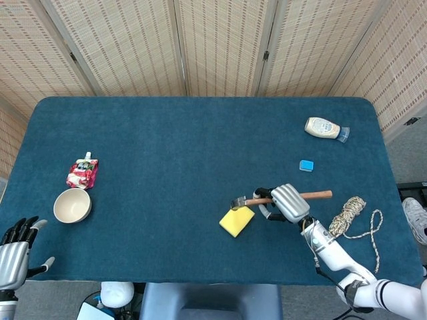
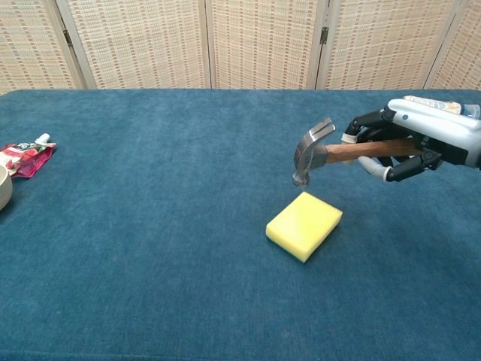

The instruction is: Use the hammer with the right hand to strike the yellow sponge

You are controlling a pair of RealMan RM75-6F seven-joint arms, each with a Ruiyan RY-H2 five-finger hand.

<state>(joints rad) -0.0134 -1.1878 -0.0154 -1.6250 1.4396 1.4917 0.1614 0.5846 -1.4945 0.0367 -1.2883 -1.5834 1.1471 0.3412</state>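
Observation:
A yellow sponge (image 1: 237,221) (image 2: 304,225) lies flat on the blue table near the front, right of centre. My right hand (image 1: 287,202) (image 2: 409,143) grips the wooden handle of a hammer (image 1: 280,197) (image 2: 331,153). The steel hammer head (image 1: 239,202) (image 2: 310,158) hangs in the air just above the sponge's far edge, not touching it. The handle's free end sticks out to the right in the head view. My left hand (image 1: 17,252) hovers above the table's front left corner with fingers spread, holding nothing.
A beige bowl (image 1: 72,205) and a red pouch (image 1: 82,173) sit at the left. A mayonnaise bottle (image 1: 325,128), a small blue block (image 1: 306,165) and a coiled rope (image 1: 350,215) lie on the right side of the table (image 1: 173,147).

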